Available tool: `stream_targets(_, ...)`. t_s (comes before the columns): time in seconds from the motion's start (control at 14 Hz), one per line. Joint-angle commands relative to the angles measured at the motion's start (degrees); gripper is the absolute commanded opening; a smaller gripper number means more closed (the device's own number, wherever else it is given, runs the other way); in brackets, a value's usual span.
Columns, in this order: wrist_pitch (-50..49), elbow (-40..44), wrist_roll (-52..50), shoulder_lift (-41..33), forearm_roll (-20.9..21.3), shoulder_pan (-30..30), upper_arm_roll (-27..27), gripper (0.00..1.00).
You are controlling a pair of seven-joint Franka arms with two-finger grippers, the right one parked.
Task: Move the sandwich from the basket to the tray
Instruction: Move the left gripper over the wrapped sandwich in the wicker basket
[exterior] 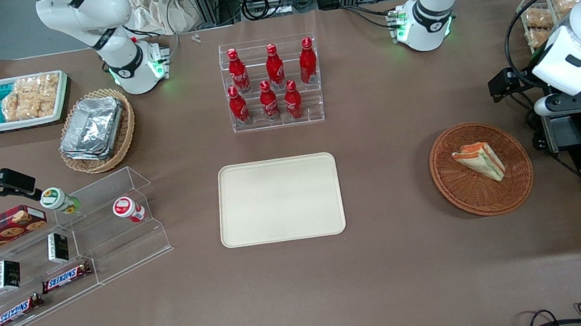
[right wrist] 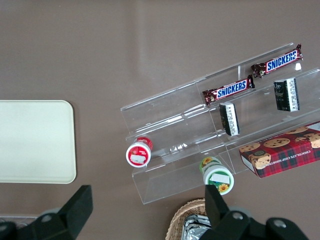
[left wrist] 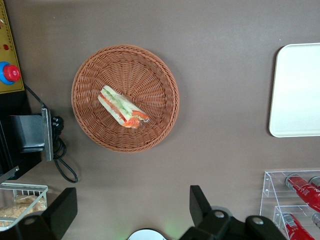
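The left arm is raised at the working end of the bench, wrist angled downward. Its gripper hangs high above the bench surface, fingers spread wide apart (nothing between them), touching no object.

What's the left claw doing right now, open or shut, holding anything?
Left claw: open, empty, raised above the table beside the basket; the sandwich lies in the basket, untouched.

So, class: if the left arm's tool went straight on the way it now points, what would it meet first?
Probably bare table beside the basket: the open tool points down, offset from the sandwich, though depth is unclear.
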Motion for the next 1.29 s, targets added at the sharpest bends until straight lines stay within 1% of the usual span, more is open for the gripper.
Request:
stream_targets(0.0,-1.1,0.8,-2.8,0.0,0.1,0.2,-0.4,1.00)
stream_targets(0.36,-1.5,0.7,-4.8,0.0,-0.1,0.4,-0.2,1.00)
stream_targets(0.43,-2.3,0.6,-7.0,0.0,-0.2,0.4,-0.2,1.00)
stream_targets(0.57,-2.5,0.5,-10.8,0.5,-0.1,1.6,-0.2,1.00)
stream_targets(0.79,-2.1,0.0,-11.3,1.6,-0.3,3.9,-0.2,1.00)
stream_targets(0.86,-1.8,0.2,-11.3,2.1,-1.3,5.6,-0.1,1.00)
stream_targets(1.0,-1.5,-0.7,-11.4,2.3,-6.8,11.5,-0.2,1.00)
stream_targets(1.07,-0.2,-2.4,-11.5,2.4,-7.3,12.1,-0.2,1.00)
stream_targets(1.21,4.6,-7.8,-13.7,1.4,-7.0,12.7,0.0,1.00)
